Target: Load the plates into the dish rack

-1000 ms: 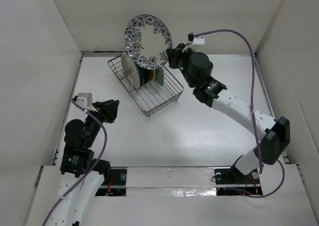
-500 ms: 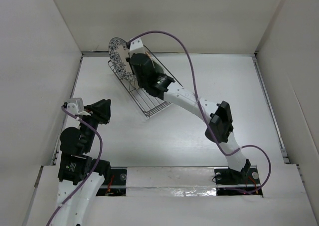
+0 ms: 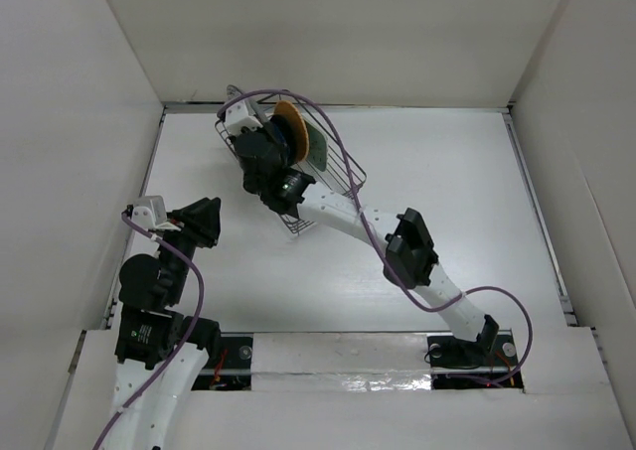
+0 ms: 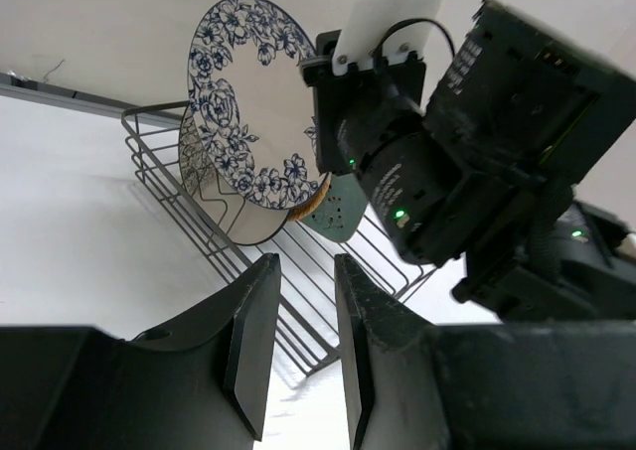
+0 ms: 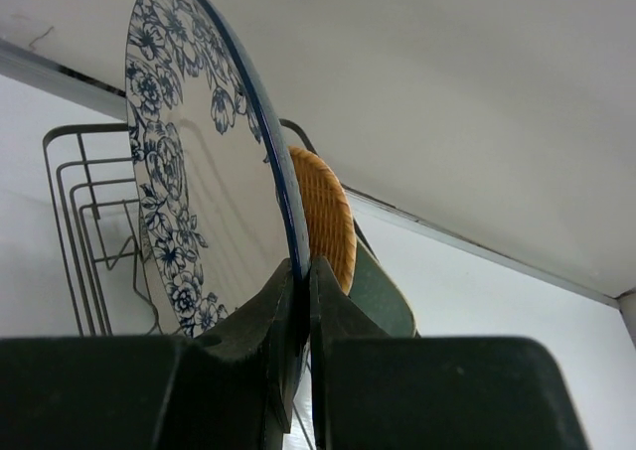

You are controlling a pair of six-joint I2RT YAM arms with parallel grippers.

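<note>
Top external: dish rack [image 3: 343,180] is seen at the tabletop's [image 3: 447,222] far left. Tan woven disc [image 3: 289,130] and pale green plate [image 3: 316,148] are stood upright inside.

Left wrist: left hand [image 4: 298,316] is narrowly parted, with nothing held. Blue-white floral plate [image 4: 248,122] is held on edge at the rack's end; contact with the wires is possibly made.

Right wrist: right hand [image 5: 301,281] is clamped on that plate's rim.

Bright diffuse light; white desk [image 3: 447,222] nearly overexposed. Glare on foil strip [image 3: 338,380] at 6 o'clock. Close up, left hand [image 4: 305,271] and right hand [image 5: 301,271] dark, soft-focus.
</note>
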